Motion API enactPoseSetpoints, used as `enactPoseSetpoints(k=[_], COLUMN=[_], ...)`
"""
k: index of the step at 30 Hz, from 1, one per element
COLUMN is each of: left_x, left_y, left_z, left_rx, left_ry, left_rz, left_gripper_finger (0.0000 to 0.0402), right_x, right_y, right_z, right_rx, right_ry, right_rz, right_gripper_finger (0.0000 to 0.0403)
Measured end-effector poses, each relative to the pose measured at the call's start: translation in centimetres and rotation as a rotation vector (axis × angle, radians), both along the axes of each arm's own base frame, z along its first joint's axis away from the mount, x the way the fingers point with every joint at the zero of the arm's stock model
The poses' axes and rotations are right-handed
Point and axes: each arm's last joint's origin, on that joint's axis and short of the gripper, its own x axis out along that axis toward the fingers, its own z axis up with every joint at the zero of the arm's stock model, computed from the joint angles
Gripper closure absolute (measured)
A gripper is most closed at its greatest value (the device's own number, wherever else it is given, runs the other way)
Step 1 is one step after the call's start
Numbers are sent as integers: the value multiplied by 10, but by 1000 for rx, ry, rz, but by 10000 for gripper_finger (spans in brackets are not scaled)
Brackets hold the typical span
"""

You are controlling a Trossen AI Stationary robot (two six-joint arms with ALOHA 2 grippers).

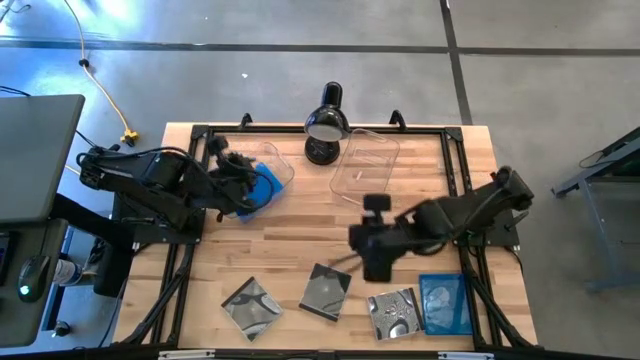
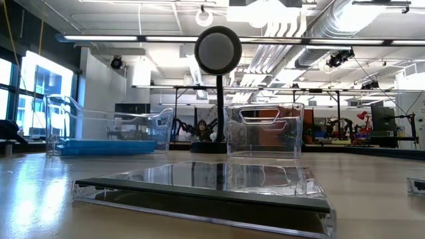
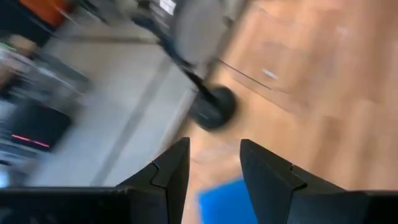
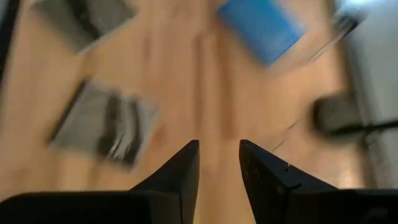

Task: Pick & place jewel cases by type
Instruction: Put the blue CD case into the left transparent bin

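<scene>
Three clear jewel cases with silvery discs (image 1: 250, 305), (image 1: 325, 292), (image 1: 393, 312) and one blue case (image 1: 445, 303) lie flat along the table's near edge. More blue (image 1: 265, 187) lies flat on the floor of the left clear tub (image 2: 106, 126). My left gripper (image 3: 214, 168) hovers open over that tub's left side (image 1: 243, 180), with the blue below its fingers. My right gripper (image 4: 219, 165) is open and empty, raised over the bare wood (image 1: 362, 250) just beyond the row of cases.
A black desk lamp (image 1: 325, 125) stands at the far middle of the table. Right of it stands a second clear tub (image 1: 365, 160). A black frame (image 1: 455, 180) runs along the table's sides. Bare wood lies in the table's middle.
</scene>
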Motion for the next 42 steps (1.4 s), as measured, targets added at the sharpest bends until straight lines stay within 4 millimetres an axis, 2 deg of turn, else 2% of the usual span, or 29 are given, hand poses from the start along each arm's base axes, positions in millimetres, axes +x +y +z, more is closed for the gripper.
enactPoseSetpoints(k=[5, 9, 13, 16, 18, 23, 27, 31, 36, 42], left_x=[3, 7, 10, 12, 12, 15, 18, 24, 30, 34], left_y=[-4, -5, -6, -6, -7, -8, -8, -10, -12, -13], left_z=[-9, -15, -17, -20, -19, -22, -23, -27, -31, -35], left_rx=[-133, -152, -138, -145, -151, -151, -161, -156, -147, -133], left_ry=[75, 96, 90, 112, 109, 117, 109, 124, 146, 173], left_rz=[-39, -2, 38, 34, 31, 31, 47, 48, 49, 44], left_gripper_finger=[263, 263, 263, 263, 263, 263, 263, 263, 263, 263], right_x=[-25, -44, -65, -90, -110, -136, -139, -141, -144, -148], right_y=[28, 47, 72, 90, 94, 85, 82, 69, 47, 16], right_z=[-15, -32, -74, -116, -141, -180, -208, -229, -235, -234], right_rx=[165, 116, 171, 197, 183, 183, 233, 212, 209, 325], right_ry=[234, 337, 416, 529, 646, 891, 878, 853, 840, 728], right_rz=[-51, -205, -235, -269, -314, -420, -340, -359, -375, -371], right_gripper_finger=[296, 298, 306, 317, 325, 344, 364, 393, 397, 400])
